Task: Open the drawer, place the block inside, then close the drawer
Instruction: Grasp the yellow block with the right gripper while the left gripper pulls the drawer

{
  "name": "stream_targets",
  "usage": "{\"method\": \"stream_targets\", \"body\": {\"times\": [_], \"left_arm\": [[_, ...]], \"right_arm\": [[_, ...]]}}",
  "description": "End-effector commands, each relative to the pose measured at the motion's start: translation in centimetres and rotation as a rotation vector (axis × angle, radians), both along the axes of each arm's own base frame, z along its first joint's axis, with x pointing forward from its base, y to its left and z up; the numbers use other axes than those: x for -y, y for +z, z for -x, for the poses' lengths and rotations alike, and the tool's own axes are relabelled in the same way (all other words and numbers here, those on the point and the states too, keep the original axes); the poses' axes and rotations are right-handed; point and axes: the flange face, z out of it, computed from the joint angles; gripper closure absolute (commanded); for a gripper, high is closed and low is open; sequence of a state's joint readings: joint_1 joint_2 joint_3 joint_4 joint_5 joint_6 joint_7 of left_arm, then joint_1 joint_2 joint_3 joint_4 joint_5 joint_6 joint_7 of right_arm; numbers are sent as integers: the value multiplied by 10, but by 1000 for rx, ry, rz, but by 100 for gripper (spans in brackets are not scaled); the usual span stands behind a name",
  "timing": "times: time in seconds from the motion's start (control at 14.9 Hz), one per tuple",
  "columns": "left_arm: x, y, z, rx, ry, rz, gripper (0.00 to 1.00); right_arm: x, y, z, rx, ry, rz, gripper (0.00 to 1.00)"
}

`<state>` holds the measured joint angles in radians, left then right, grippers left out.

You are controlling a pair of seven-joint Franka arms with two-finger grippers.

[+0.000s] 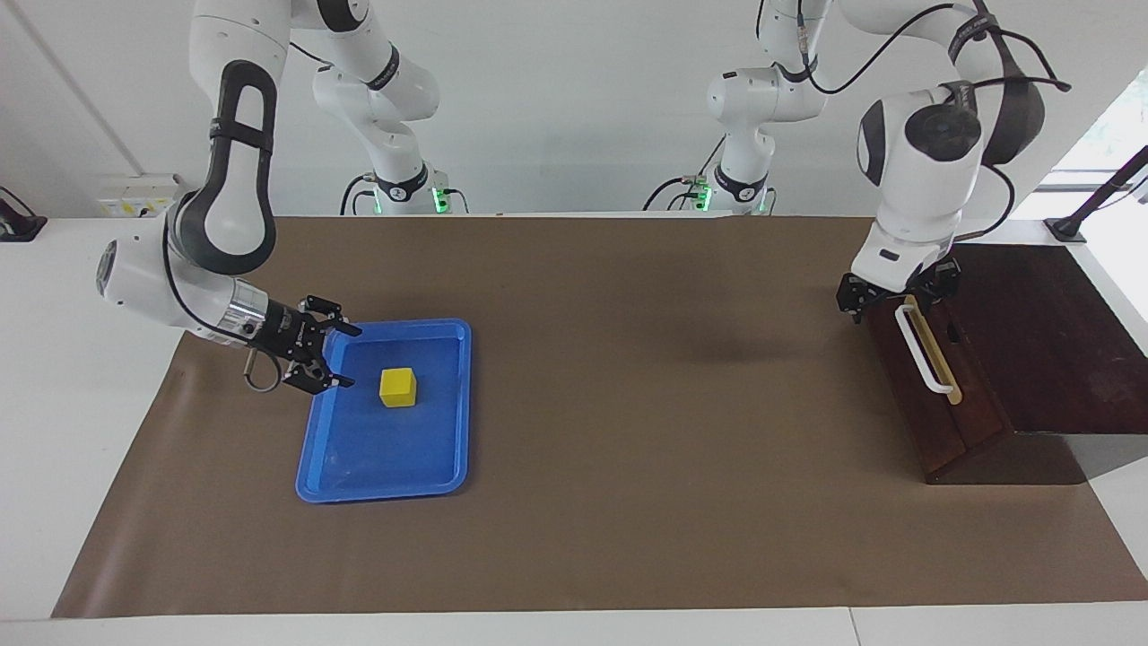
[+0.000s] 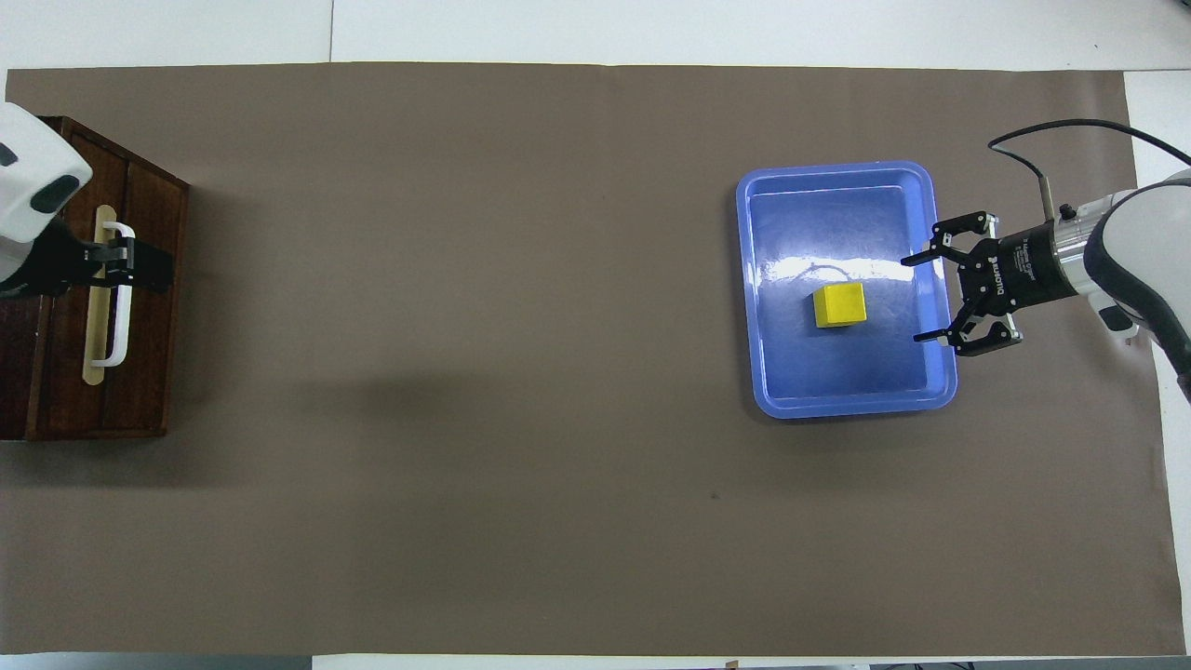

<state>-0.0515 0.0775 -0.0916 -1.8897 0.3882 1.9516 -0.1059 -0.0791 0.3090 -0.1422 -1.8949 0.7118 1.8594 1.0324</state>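
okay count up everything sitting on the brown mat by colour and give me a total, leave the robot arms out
Yellow: 1, the block, lying in the tray.
Blue: 1, the tray.
Dark brown: 1, the wooden box with its drawer, at the left arm's end of the table.
Total: 3

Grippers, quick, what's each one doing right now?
Left gripper: at the white bar handle of the dark brown wooden drawer; open, not gripping it.
Right gripper: open, empty, beside the small yellow block.

Yellow block [image 1: 397,387], blue tray [image 1: 446,467], dark brown drawer [image 1: 933,422], white handle [image 1: 921,351].
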Motion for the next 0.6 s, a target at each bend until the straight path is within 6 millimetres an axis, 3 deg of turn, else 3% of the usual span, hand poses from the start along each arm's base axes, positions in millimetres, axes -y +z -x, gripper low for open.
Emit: {"method": "stream_targets", "body": {"times": [0.0, 0.13, 0.34, 0.54], "left_arm": [[-11, -44, 5, 24, -42, -16, 0], [-20, -55, 9, 40, -49, -12, 0], [-35, -58, 5, 33, -113, -70, 0], [-49, -58, 2, 52, -107, -63, 0]], "right_arm": [[1, -14, -4, 30, -30, -23, 1], [-2, -25, -4, 45, -79, -30, 1], [-17, -44, 8, 64, -87, -33, 1], [-18, -50, 12, 77, -81, -25, 1]]}}
